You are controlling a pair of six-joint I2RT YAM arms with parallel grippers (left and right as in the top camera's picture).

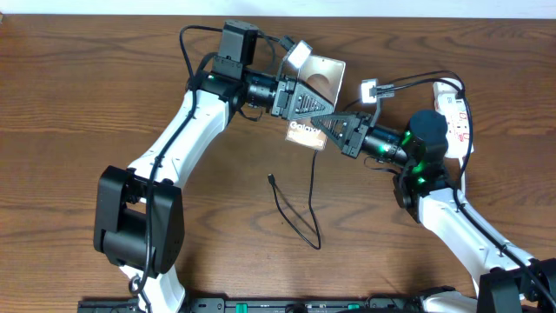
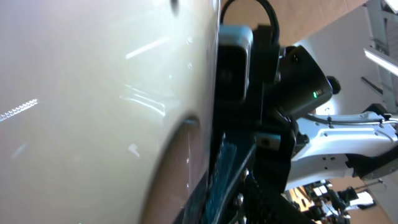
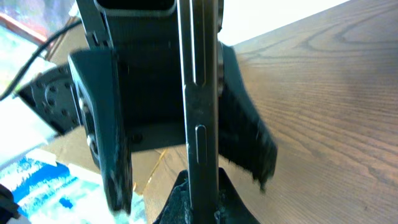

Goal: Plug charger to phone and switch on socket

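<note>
The phone (image 1: 323,76), a grey-brown slab with white "Galaxy" text, is held above the table between both grippers. My right gripper (image 1: 334,130) is shut on its lower end; the right wrist view shows the jaws (image 3: 199,202) clamping the thin phone edge (image 3: 199,93). My left gripper (image 1: 304,109) straddles the phone with its fingers (image 3: 102,137) apart, one finger clear of it. The phone's face (image 2: 93,93) fills the left wrist view beside one finger (image 2: 230,186). The charger (image 1: 300,213) lies loose on the table with its connector (image 1: 271,179) free. The socket (image 1: 455,109) lies at the far right.
The wooden table (image 1: 104,104) stretches out to the left and front. The charger cable runs up towards the grippers. The right arm's wrist is next to the socket. A black rail (image 1: 261,304) runs along the front edge.
</note>
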